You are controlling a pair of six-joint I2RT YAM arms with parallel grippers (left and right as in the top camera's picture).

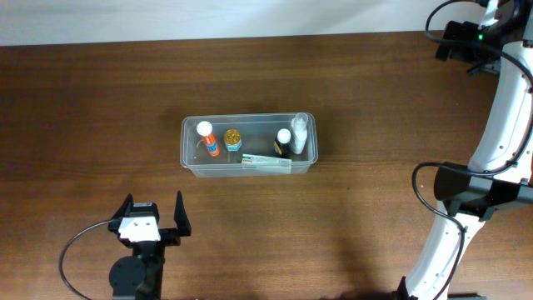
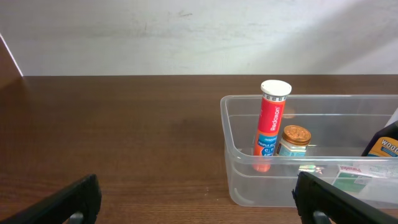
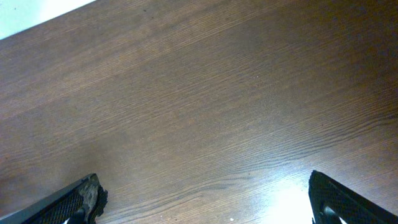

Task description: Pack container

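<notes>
Left claw: my left claw stands wide with nothing in it, low at the near side of the table.
Right claw: my right claw is spread wide too, holding nothing, over bare wood.
Container place: the container sits mid-table, ahead of my left claw and a little to its right, well apart from both claws.
Contents: 5 things show inside: an orange tube, a gold-lidded jar, a dark bottle, a white bottle and a flat box.
Axis: its long axis runs left to right across the table; the open mouth faces up.
Risk 1: going in this wide, I would likely clip the rim and shove the light tub.
Risk 2: the tall, upright tube looks easy to topple with a finger.
</notes>
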